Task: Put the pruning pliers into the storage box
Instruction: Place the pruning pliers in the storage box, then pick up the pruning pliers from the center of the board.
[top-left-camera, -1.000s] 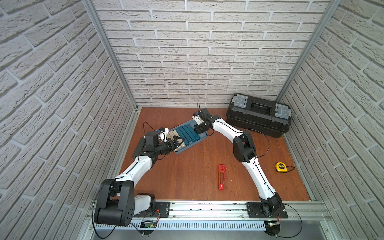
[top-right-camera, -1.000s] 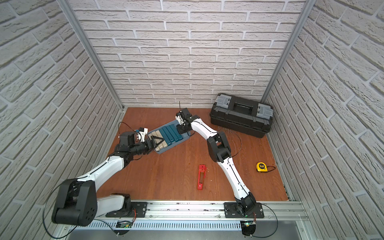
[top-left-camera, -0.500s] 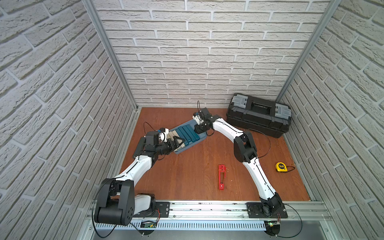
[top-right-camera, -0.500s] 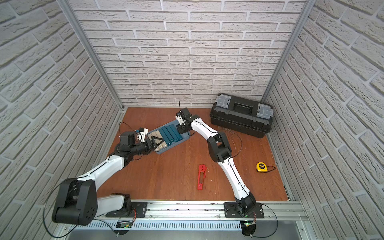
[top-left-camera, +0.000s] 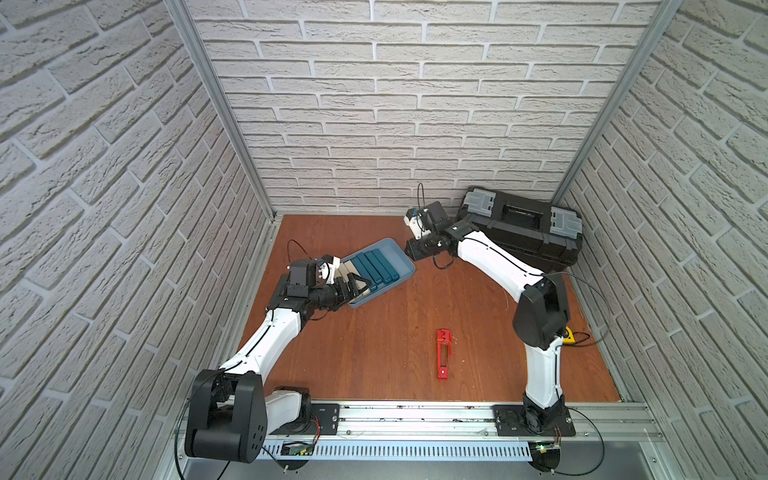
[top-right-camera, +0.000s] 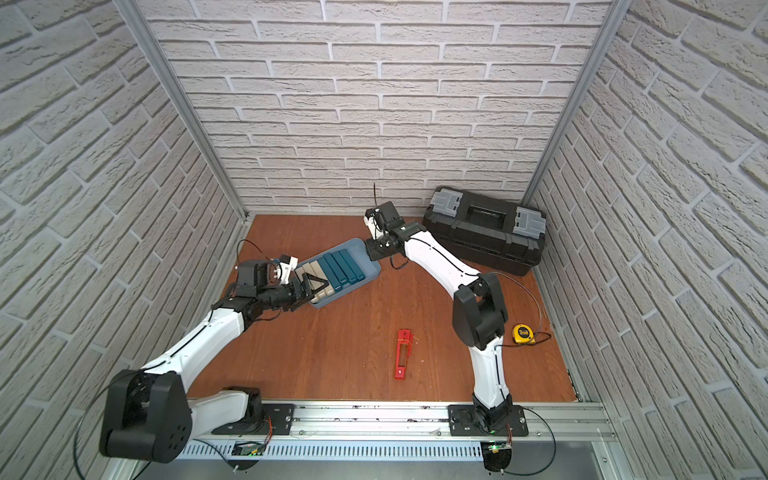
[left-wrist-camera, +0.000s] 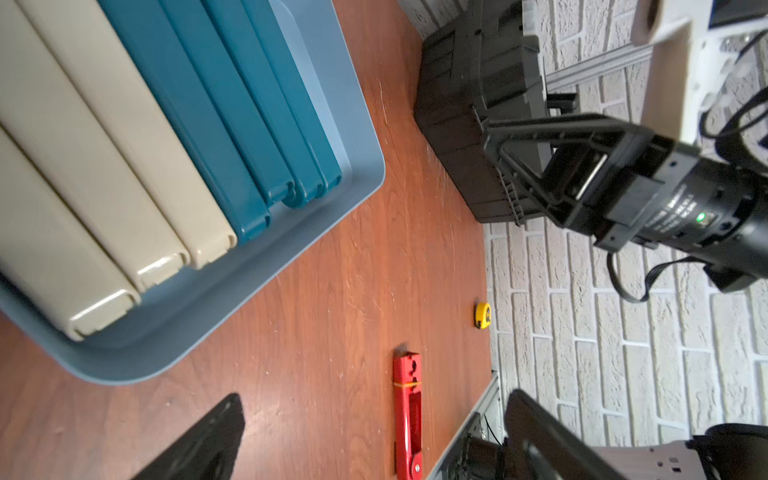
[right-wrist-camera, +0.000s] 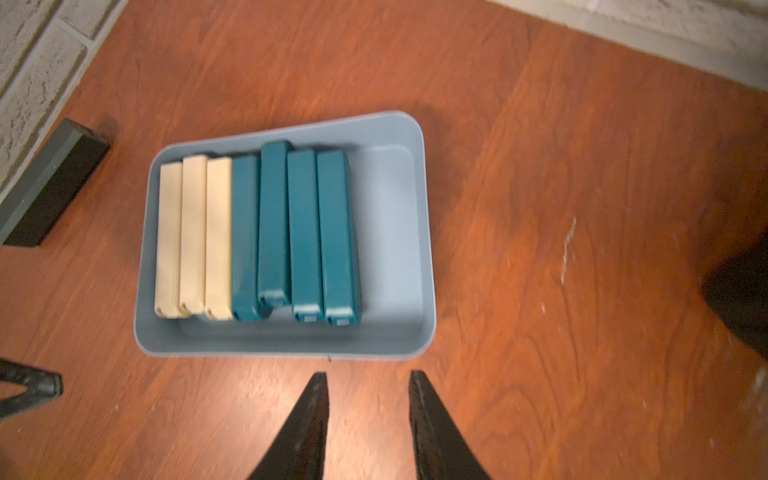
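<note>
Storage box (right-wrist-camera: 388, 232) sits just beyond right tool (right-wrist-camera: 368, 374), parted and empty; left tool (left-wrist-camera: 374, 397) gapes wide

Box (right-wrist-camera: 388, 232) light blue; pliers: three beige (right-wrist-camera: 193, 232), four teal (right-wrist-camera: 305, 232), one red (top-left-camera: 444, 354). Counter (top-left-camera: 374, 340) reddish-brown wood grain, toolbox (top-right-camera: 482, 245) black with grey latches (top-right-camera: 446, 199), tape (top-right-camera: 522, 333) yellow, bar (right-wrist-camera: 50, 187) dark grey. Walls (top-left-camera: 395, 104) grey-white brick pattern with paler mortar lines; arms (top-left-camera: 494, 257) white shells, black joints.
</note>
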